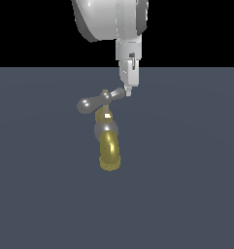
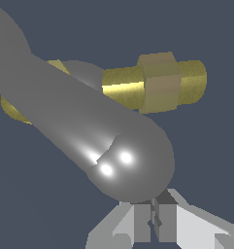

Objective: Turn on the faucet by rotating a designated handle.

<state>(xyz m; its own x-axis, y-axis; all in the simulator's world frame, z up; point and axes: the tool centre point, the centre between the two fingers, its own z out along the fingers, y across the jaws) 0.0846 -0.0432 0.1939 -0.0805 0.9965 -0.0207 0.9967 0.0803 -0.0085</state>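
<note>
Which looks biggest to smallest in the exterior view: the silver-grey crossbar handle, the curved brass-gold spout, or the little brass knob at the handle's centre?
1. Silver-grey crossbar handle, the widest.
2. Curved brass-gold spout, close behind; it bends toward the camera, so this ranking is unsure.
3. Small brass knob, clearly the smallest.

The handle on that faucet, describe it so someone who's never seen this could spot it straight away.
On the dark grey floor stands one small faucet. Across its top lies the handle, a slim silver-grey crossbar with bulbous ends, one end at the gripper. Unlike the curved brass spout below, it is straight and grey.
</note>
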